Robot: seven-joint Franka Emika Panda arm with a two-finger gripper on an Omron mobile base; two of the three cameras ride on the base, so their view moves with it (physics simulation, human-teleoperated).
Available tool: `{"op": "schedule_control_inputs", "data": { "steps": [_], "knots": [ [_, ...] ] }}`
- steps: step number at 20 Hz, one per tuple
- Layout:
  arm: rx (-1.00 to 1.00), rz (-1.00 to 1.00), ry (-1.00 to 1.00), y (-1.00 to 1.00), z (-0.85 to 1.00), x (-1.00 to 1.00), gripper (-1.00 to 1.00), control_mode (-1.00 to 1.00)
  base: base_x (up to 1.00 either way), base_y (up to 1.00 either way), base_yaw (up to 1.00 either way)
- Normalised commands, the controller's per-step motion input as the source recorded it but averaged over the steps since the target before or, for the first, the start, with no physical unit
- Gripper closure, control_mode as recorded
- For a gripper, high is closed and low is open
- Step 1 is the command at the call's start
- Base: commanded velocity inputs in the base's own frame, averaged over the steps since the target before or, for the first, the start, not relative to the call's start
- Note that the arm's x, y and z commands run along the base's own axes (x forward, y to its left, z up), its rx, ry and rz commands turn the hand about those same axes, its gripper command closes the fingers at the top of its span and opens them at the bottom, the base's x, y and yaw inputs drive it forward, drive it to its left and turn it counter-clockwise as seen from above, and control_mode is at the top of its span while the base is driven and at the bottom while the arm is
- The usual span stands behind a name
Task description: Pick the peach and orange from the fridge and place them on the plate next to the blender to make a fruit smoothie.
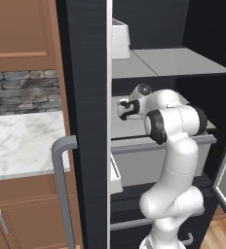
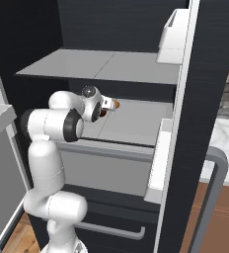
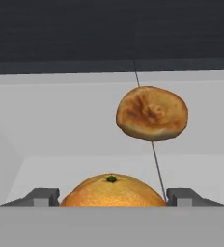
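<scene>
Fridge (image 1: pixel 85 97): open, arm reaching onto its middle shelf (image 2: pixel 136 118). Hand (image 3: pixel 113 197): fingers closed on either side of the orange (image 3: pixel 111 192), which is held between them. Flat brown-orange disc (image 3: pixel 152 113): farther back. Advice: keep hold of the orange while carrying it out. Orange's lower half cut off.

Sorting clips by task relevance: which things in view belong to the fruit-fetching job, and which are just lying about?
Job: tall black-fronted fridge; round orange fruit with a green stem dot, flanked by the tips of the gripper; flat brown-orange disc further back in the fridge.
Lying about: white marble counter; brown wooden cabinet.
</scene>
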Motion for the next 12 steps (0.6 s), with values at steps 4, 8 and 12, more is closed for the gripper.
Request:
{"op": "schedule_control_inputs", "data": {
  "steps": [4, 8, 12],
  "knots": [
    [0.00, 0.00, 0.00, -0.05, -0.76, -0.30, 1.00, -1.00, 0.00, 0.00, 0.00],
    [0.00, 0.00, -0.01, -0.03, -0.24, -0.04, 1.00, -1.00, 0.00, 0.00, 0.00],
    [0.00, 0.00, -0.16, 0.00, 0.01, -0.71, 1.00, -1.00, 0.00, 0.00, 0.00]
  ]
}}
